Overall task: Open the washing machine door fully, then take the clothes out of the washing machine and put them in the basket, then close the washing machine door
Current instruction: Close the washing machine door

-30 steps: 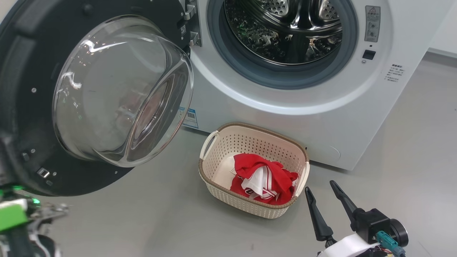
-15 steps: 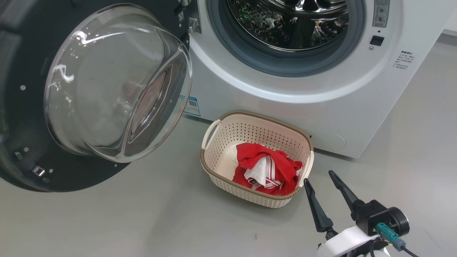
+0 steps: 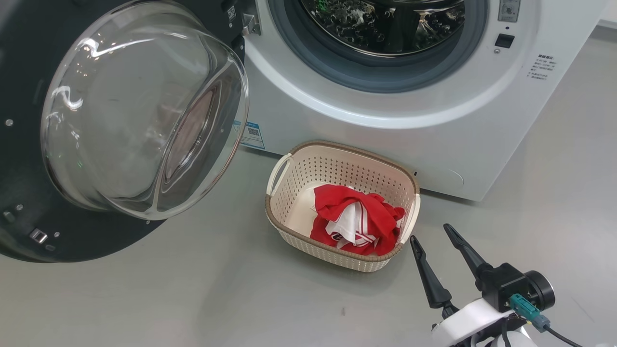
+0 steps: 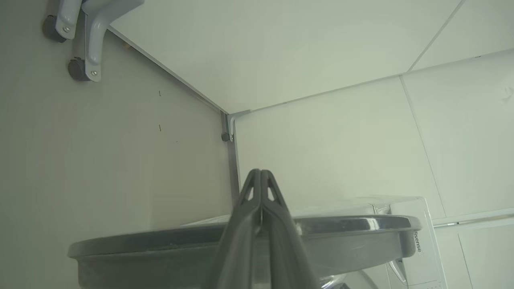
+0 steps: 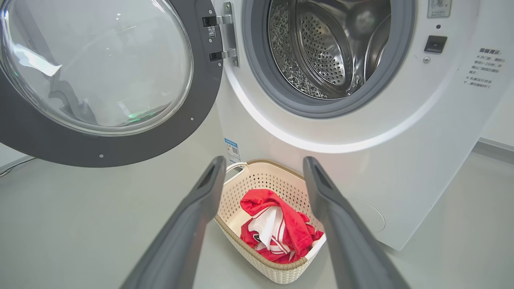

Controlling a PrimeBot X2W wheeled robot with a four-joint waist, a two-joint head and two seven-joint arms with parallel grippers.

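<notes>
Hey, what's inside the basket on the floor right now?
The clothes, a crumpled red and white heap, lie in the basket, with bare cream bottom showing beside them. Anything under the heap is covered.

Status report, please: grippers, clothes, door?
Right gripper open, empty, near basket. Left gripper shut, by washing machine door rim. Clothes in basket; door wide open. No obstruction seen.

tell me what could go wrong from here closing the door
1. The shut left pincer sits by the washing machine door rim; pushing there, it might slip off the glossy edge.
2. The open right pincer hangs beside the basket holding the clothes; a careless swing could knock it.
</notes>
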